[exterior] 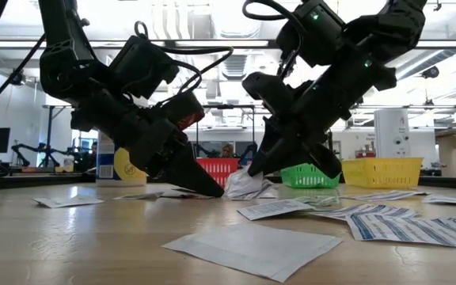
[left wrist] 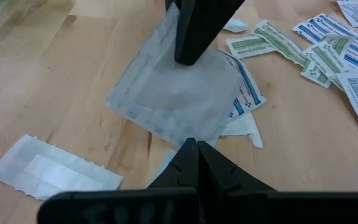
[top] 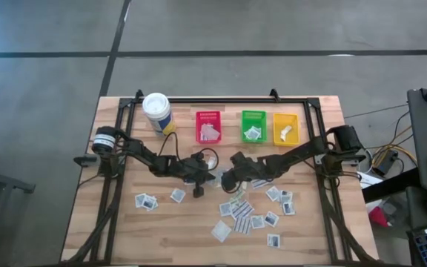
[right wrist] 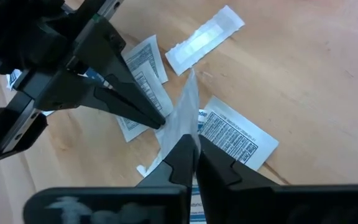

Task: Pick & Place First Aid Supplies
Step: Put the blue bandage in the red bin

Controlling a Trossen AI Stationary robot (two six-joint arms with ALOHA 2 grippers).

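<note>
High view: both arms meet at the table (top: 124, 237) centre, just in front of the red bin (top: 208, 126). The red bin, green bin (top: 253, 125) and yellow bin (top: 285, 127) each hold at least one white item, so sorting appears begun. Many packets (top: 252, 213) lie loose in front of the bins, a few (top: 145, 201) toward the left side; most of the task remains. A white canister (top: 156, 113) stands beside the red bin.

Low view: the left gripper (exterior: 212, 190) and right gripper (exterior: 253, 170) converge on one raised packet (exterior: 248, 184) in front of the red bin. Flat packets cover the wood surface in the foreground. Behind: a workshop with ceiling lights, racks and a monitor.

Left wrist view: the left gripper's fingers are together, tips at the edge of a translucent square packet (left wrist: 179, 93); the right gripper (left wrist: 188, 59) meets it from the opposite side.

Right wrist view: the right gripper (right wrist: 194, 144) is clamped on that packet (right wrist: 184, 115), which stands on edge; the left gripper (right wrist: 160, 121) touches its other side. Printed packets (right wrist: 232, 134) lie beneath.
</note>
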